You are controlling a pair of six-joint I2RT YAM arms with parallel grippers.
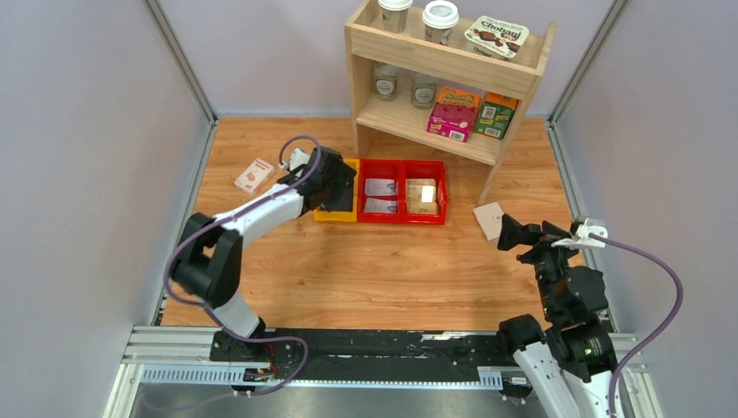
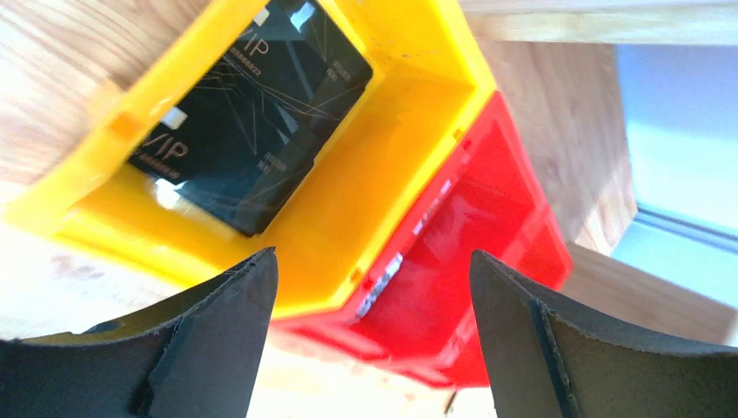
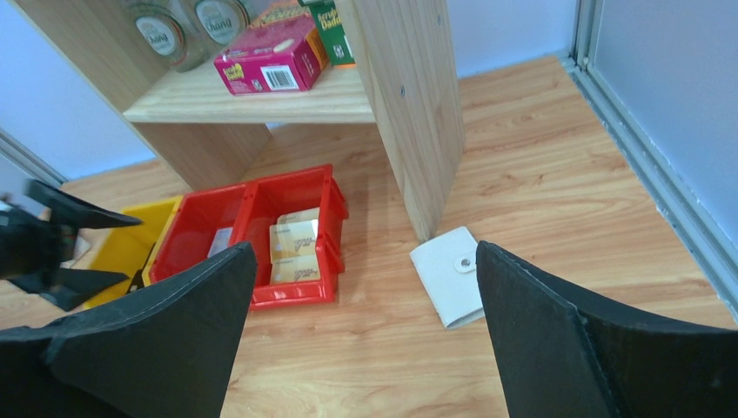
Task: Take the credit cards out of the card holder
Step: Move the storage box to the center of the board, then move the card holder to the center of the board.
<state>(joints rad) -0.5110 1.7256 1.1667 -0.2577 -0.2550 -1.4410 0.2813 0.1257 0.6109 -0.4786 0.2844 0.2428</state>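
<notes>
- Card holder (image 1: 489,219) lies folded closed on the table (image 1: 365,270), just beside the shelf (image 1: 507,150) foot.
- Silver-grey credit cards (image 1: 379,196) lie in the red bin (image 1: 400,164), left compartment.
- Left gripper (image 2: 373,255) hovers over the yellow bin (image 2: 409,131), jaws wide, empty.
- Right gripper (image 3: 365,248), jaws wide and empty, hangs near the card holder.

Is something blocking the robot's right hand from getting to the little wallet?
No, nothing visible does. Only bare wooden table lies between the open right gripper and the closed card holder. The shelf's side panel stands just behind the holder, not in the path.
</notes>
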